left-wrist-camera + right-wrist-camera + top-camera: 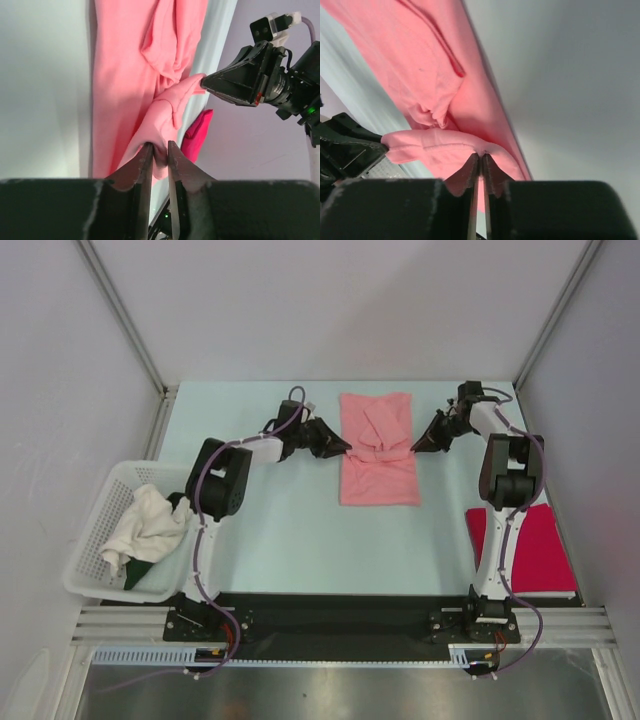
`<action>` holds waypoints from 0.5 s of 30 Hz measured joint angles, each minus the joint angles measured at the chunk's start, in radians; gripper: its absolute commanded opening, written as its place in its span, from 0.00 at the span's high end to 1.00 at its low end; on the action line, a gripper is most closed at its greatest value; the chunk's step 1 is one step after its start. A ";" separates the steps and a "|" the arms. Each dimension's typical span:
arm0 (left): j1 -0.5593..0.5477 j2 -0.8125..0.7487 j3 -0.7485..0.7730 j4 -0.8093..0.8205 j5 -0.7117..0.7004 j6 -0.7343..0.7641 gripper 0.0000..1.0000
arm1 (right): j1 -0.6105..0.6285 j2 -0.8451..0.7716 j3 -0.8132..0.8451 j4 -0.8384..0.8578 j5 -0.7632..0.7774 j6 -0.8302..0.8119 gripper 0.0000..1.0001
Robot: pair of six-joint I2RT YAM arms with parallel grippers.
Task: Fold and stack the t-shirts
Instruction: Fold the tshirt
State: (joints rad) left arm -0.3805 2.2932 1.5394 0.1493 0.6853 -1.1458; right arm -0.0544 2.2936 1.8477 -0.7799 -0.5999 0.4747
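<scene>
White lattice basket is seen far left, holding crumpled cloth. The salmon-pink t-shirt on the counter is pinched by the slightly parted left tool and the closed right tool. The magenta-red t-shirt is seen right.

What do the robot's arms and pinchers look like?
Two thin arms, white with chunky black joints, and purple-grey cables looping along them. The left gripper and right gripper are black wedge shapes, each with two flat dark fingers whose edges look scuffed.
</scene>
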 measured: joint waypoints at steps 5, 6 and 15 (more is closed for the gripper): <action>0.024 0.016 0.099 -0.138 -0.010 0.117 0.75 | -0.019 0.054 0.129 -0.090 0.068 -0.045 0.67; 0.029 0.012 0.109 -0.168 -0.019 0.154 0.75 | -0.020 0.054 0.156 -0.108 0.109 -0.063 0.66; 0.039 -0.230 -0.055 -0.400 -0.101 0.424 0.75 | 0.170 -0.306 -0.175 -0.084 0.388 -0.112 0.52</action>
State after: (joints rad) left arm -0.3412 2.0628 1.4841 -0.2504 0.5838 -0.7216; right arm 0.1154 1.9873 1.6730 -0.8642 -0.2123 0.3626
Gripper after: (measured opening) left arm 0.247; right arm 0.464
